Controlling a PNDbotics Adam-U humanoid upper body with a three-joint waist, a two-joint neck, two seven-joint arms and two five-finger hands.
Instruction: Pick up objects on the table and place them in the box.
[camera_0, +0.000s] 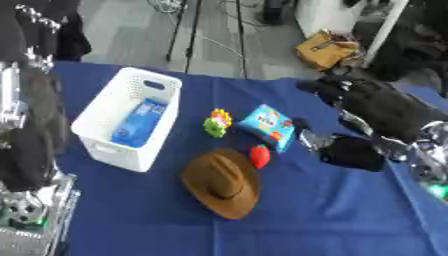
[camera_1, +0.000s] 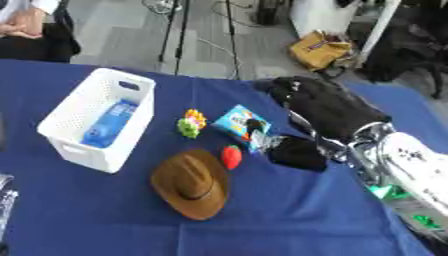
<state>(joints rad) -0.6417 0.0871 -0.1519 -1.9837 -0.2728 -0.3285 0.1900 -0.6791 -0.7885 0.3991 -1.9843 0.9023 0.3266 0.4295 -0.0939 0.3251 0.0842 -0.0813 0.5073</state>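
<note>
Brown hat (camera_0: 222, 183): lower centre of the frame, crown up, brim flat on the blue tablecloth (camera_0: 289, 225). Nearest item to the viewer.

Red strawberry-shaped piece (camera_0: 260, 156): just beside the hat's upper right brim, close to it or touching; which one cannot be told.

Right hand (camera_1: 296, 152): right of centre, black, low over the cloth just right of the snack packet. Its fingers are spread, with nothing seen in its grasp. The white and silver forearm runs back toward the lower right, with silver joints at the right edge.

White box (camera_0: 131, 120): left of centre, a perforated plastic basket with a handle slot in its far wall. Inside it lies a blue packet (camera_0: 140, 122), lengthwise along the bottom.

Green and yellow toy (camera_0: 216, 123): centre of the frame, between the box and the snack packet, apart from both.

Blue snack packet (camera_0: 268, 126): centre right, lying flat and turned askew, with orange and white print on its face. Its right edge is near the right hand's upper part.

Left arm (camera_0: 31, 140): left edge of the frame, black with silver parts; the hand itself is not made out.

Tan bag (camera_0: 325, 48): upper right, on the floor beyond the table.
</note>
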